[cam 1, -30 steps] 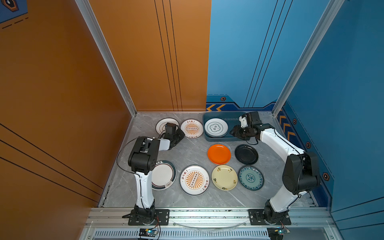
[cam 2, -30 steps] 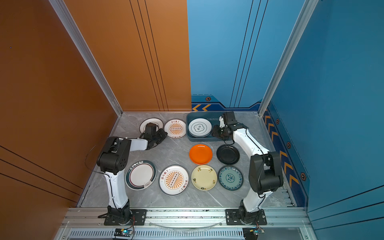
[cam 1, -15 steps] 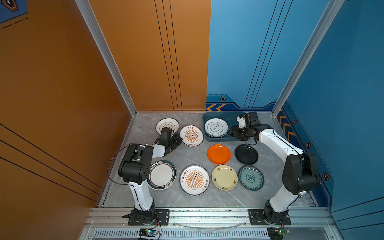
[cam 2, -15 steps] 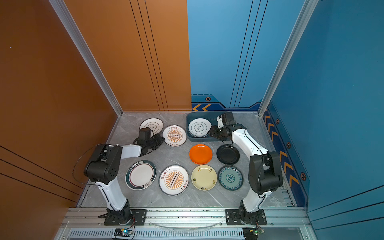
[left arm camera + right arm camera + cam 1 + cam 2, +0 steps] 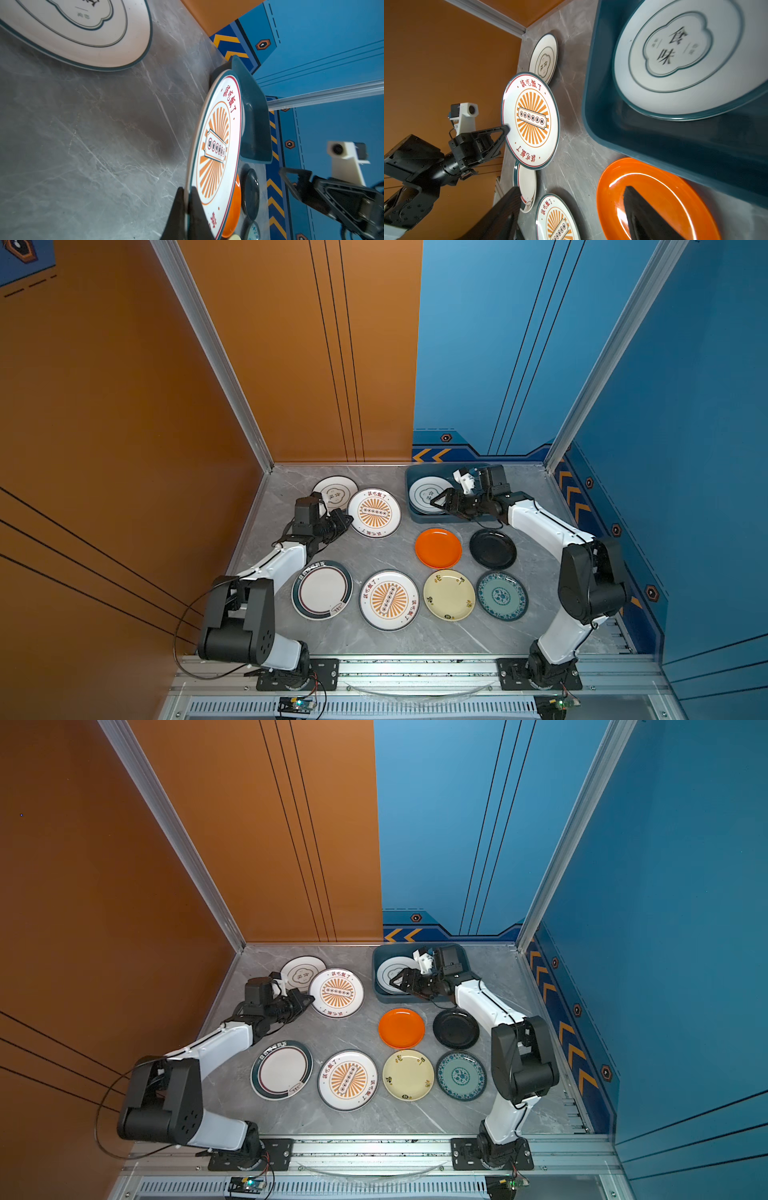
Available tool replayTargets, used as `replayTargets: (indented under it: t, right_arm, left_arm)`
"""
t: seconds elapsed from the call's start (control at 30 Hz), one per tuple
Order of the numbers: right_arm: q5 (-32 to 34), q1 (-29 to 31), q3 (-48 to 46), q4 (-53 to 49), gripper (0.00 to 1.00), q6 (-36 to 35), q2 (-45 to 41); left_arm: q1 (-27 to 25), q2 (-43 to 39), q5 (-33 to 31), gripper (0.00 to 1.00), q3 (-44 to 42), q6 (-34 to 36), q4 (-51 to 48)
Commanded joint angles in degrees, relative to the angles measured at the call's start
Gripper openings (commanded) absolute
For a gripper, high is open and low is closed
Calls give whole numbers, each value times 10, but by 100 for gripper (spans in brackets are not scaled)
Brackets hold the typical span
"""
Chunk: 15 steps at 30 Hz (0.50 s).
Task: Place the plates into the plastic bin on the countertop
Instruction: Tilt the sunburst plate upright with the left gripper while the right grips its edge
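Observation:
My left gripper [image 5: 345, 517] is shut on the rim of a white plate with an orange sunburst [image 5: 374, 512], its jaws clamped over the edge [image 5: 188, 199]. The plate is tilted up off the grey countertop [image 5: 399, 647]. The dark blue-grey plastic bin [image 5: 410, 506] stands at the back right with a white cloud-emblem plate [image 5: 426, 494] lying in it. My right gripper [image 5: 439, 501] hovers over the bin's near edge, open and holding nothing. In the right wrist view one of its fingers [image 5: 643, 209] covers part of an orange plate [image 5: 612, 197].
Loose plates on the countertop: a cloud-emblem one [image 5: 334, 493] at the back left, orange [image 5: 438, 548], black [image 5: 493, 549], cream [image 5: 449, 595], teal patterned [image 5: 502, 595], a second sunburst [image 5: 389, 600] and a dark-rimmed white one [image 5: 322, 589]. Walls close in on three sides.
The left gripper, shut on the sunburst plate, has drawn it slightly forward and left while its arm swung round. The right gripper's jaws have spread wider over the bin.

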Motion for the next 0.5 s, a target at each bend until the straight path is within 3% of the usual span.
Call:
replayTargets:
  t: [0.0, 0.2, 0.47]
  right_arm:
    - [-64, 12, 22, 41, 79, 18, 30]
    - [-120, 26, 24, 108, 75, 58, 57]
    - [-144, 33, 27, 93, 70, 48, 56]
  left_arm:
    - [0, -24, 79, 0, 7, 22, -27]
    - [-15, -30, 121, 0, 35, 13, -19]
    - [-37, -5, 138, 0, 73, -13, 14]
